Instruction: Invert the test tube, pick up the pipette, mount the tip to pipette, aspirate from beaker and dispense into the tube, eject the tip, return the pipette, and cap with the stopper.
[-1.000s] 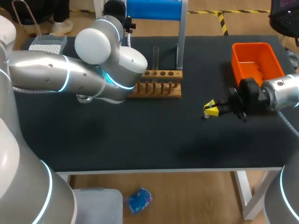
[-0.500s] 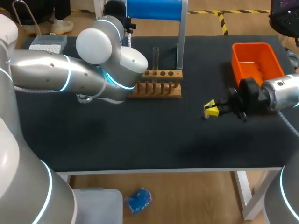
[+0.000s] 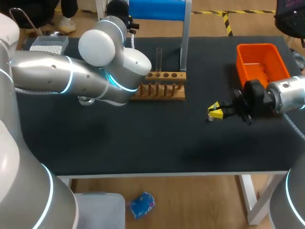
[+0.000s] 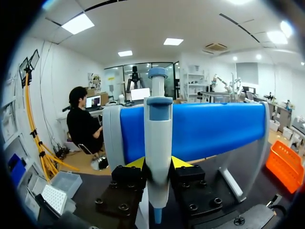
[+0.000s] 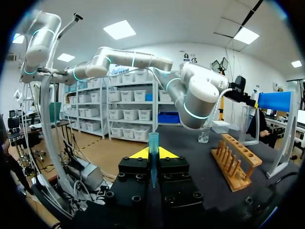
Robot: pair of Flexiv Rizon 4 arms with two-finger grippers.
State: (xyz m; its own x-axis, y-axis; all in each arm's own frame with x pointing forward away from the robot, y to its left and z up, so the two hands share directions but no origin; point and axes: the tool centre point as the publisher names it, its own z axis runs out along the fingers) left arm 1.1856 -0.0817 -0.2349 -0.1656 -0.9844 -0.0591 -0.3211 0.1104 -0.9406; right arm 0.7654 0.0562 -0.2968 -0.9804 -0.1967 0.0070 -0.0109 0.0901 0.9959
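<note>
Left gripper (image 4: 157, 164): closed on the pipette (image 4: 157, 138), with one yellow tip pressed against each side of its body.
Pipette: at the back of the table (image 3: 143, 143), just in front of the blue bar of the stand (image 4: 209, 129). Long axis vertical, blue plunger knob up, narrow blue nose down between the fingers. Smooth grey-white plastic barrel.
Right gripper (image 5: 152, 153): clamped on the tip (image 5: 153, 143), over the right half of the table, near the bin (image 3: 259, 59) and well apart from the rack (image 3: 161, 86).
Tip: small translucent teal cone. Its axis runs across the fingers, wide mouth up, point down.
Tube (image 3: 158, 59): clear glass, upright in a rack hole with another to its left. Cannot tell which end is up.
Rack: wood, a rail of round holes behind and a row of pegs in front.
Beaker (image 5: 204, 135): clear; the right wrist view shows it beyond the rack. In the head view it is mostly hidden under the left arm (image 3: 71, 76).
Views: the head view hides the left gripper and pipette behind the left arm, so only the wrist views show that grip. The tip is plain only in the right wrist view.
Bin: orange plastic, rectangular, at the back right.
Tip box (image 3: 47, 44): at the back left corner, with a white gridded top.
</note>
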